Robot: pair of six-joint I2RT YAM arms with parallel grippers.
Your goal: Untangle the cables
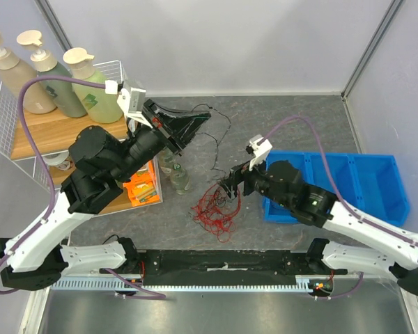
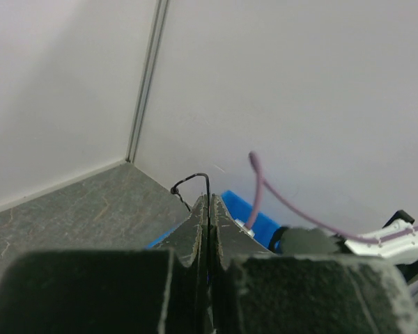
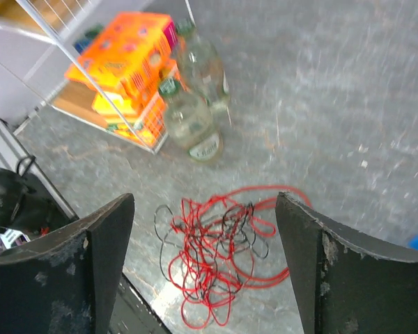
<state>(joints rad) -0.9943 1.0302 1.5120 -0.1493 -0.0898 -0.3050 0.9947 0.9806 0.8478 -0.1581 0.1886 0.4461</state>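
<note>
Although one black strand (image 2: 195, 177) is drawn out of the heap toward the upper middle of the overhead view, the cables (image 1: 214, 207) lie mostly as one knotted clump of red and black loops at the centre of that frame, just right of two clear bottles (image 1: 175, 170). My left gripper (image 1: 207, 113) is pinched tight on that strand's end, raised high. My right gripper (image 1: 230, 186) hovers over the clump, jaws spread wide, holding nothing. By my reckoning, nearly all the separating is left.

Black cable (image 2: 195, 179) end hidden between left fingers (image 2: 192, 236); bottles (image 3: 191, 118) blurred.
</note>
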